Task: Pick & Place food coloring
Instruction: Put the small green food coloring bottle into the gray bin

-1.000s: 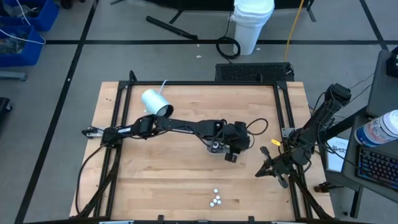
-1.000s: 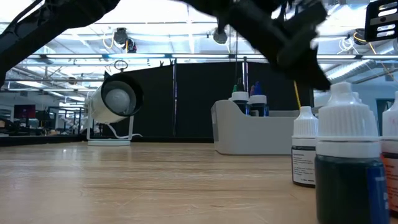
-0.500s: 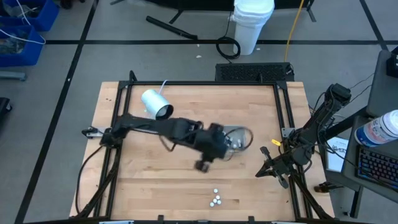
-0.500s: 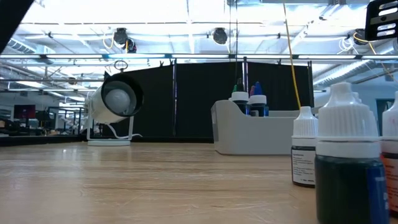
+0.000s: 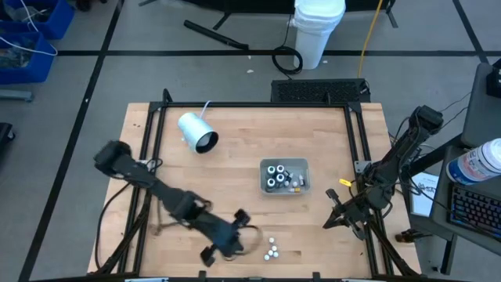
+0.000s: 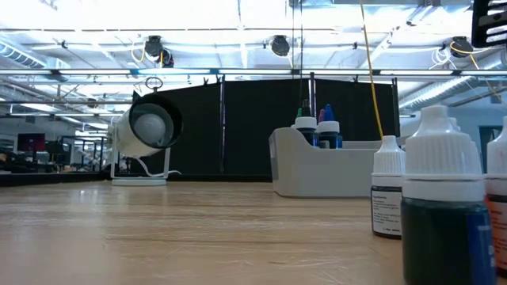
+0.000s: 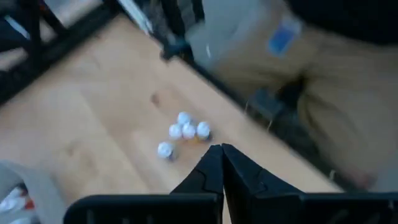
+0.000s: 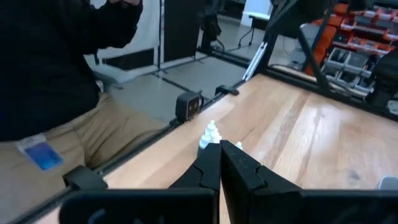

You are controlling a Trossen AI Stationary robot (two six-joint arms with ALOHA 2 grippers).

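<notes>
Five loose food coloring bottles [image 5: 270, 249] with white caps cluster on the wooden table [image 5: 235, 141] near its front edge; more bottles stand in the grey tray [image 5: 283, 175] mid-table; the left gripper [image 5: 227, 244] hangs just beside the loose cluster, fingers pressed together, empty; the right gripper [image 5: 333, 215] waits at the table's right edge, likewise closed and empty

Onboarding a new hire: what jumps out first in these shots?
The left arm stretches to the table's near edge, its shut pincer just short of five loose bottles. Mid-table, a grey tray already holds several more. The right pincer waits shut off the table's right side.
</notes>
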